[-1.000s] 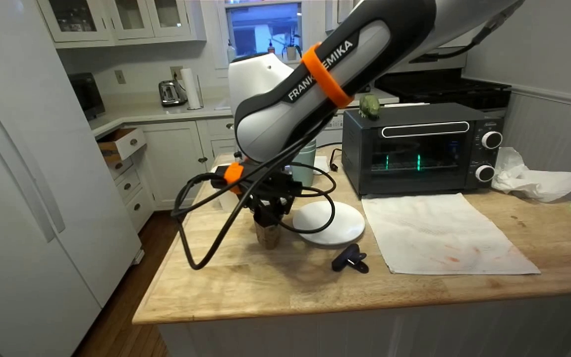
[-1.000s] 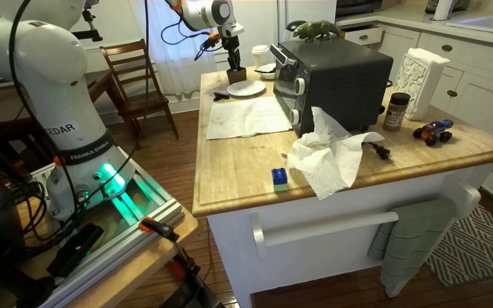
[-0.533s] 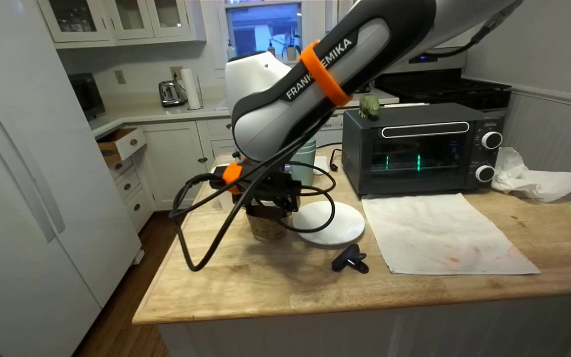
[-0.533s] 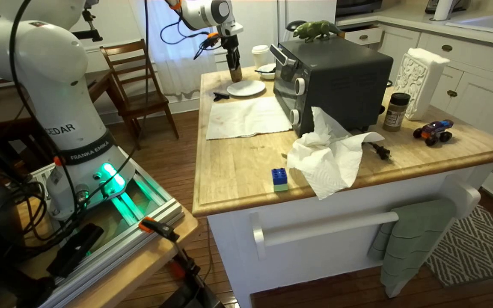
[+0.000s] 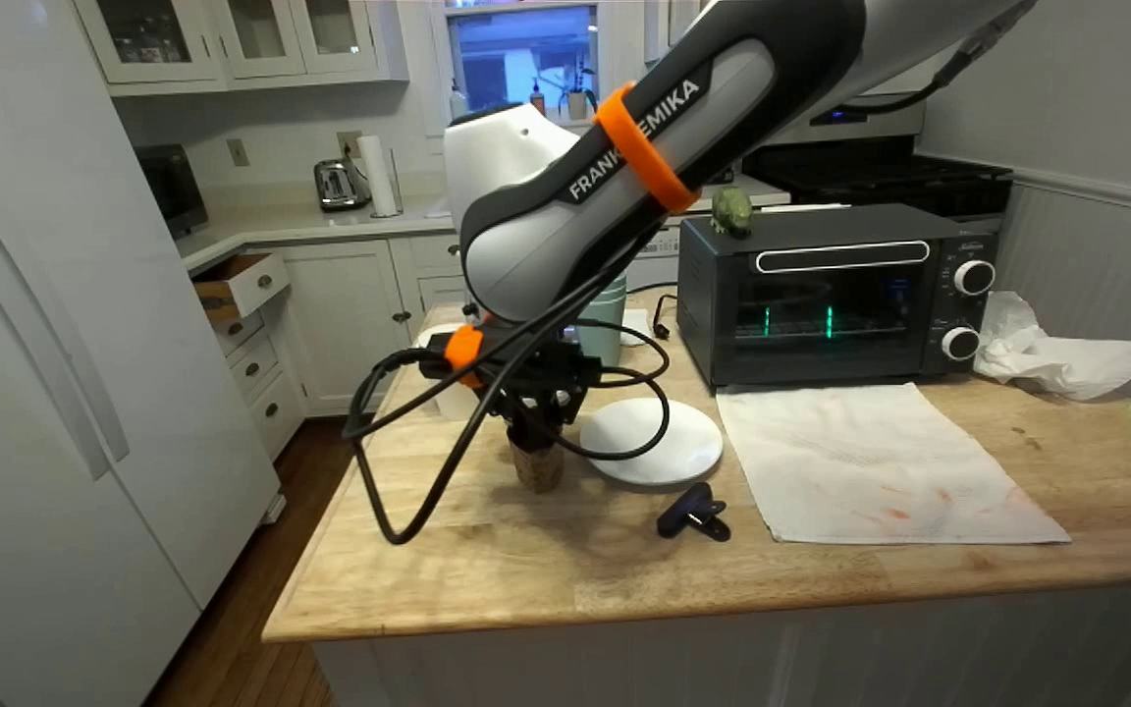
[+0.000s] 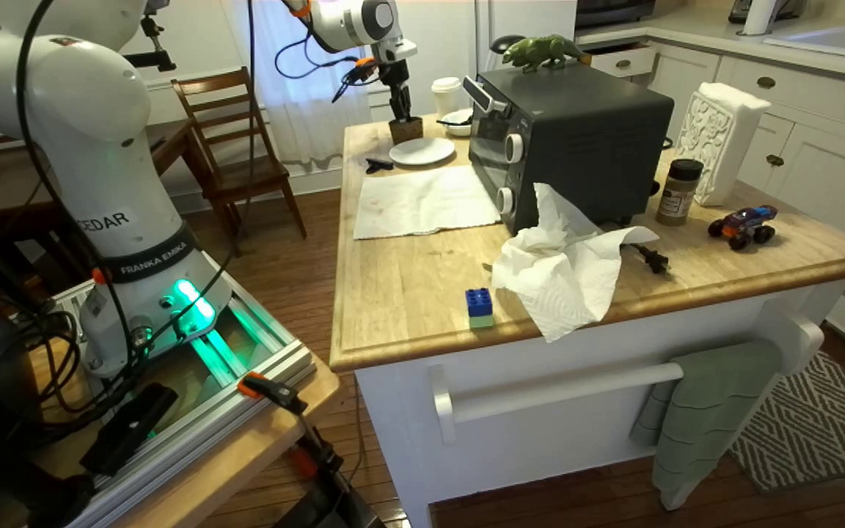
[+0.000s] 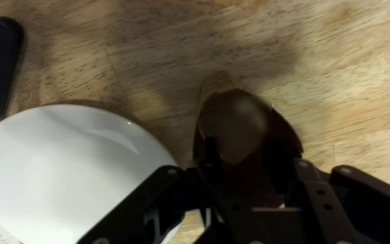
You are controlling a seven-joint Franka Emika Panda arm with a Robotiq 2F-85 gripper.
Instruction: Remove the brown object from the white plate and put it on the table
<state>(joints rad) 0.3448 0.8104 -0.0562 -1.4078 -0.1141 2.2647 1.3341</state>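
Brown object (image 5: 538,471): at the left part of the table (image 5: 408,579), off the white plate (image 5: 693,447) and just left of it in an exterior view, bare table between them; I can't tell whether its base rests on the surface.
Pincer (image 7: 241,146): fingers pointing down, parted partway, their tips down at the brown object's top; whether they have a grip on it, I can't make out.
Black clip (image 5: 691,511): on the table at the near side of the white plate.
Paper sheet (image 5: 880,471): spread flat right of the white plate, reddish marks on it.
Toaster oven (image 5: 821,304): just beyond the sheet's far edge, green animal figure (image 5: 731,211) on top.
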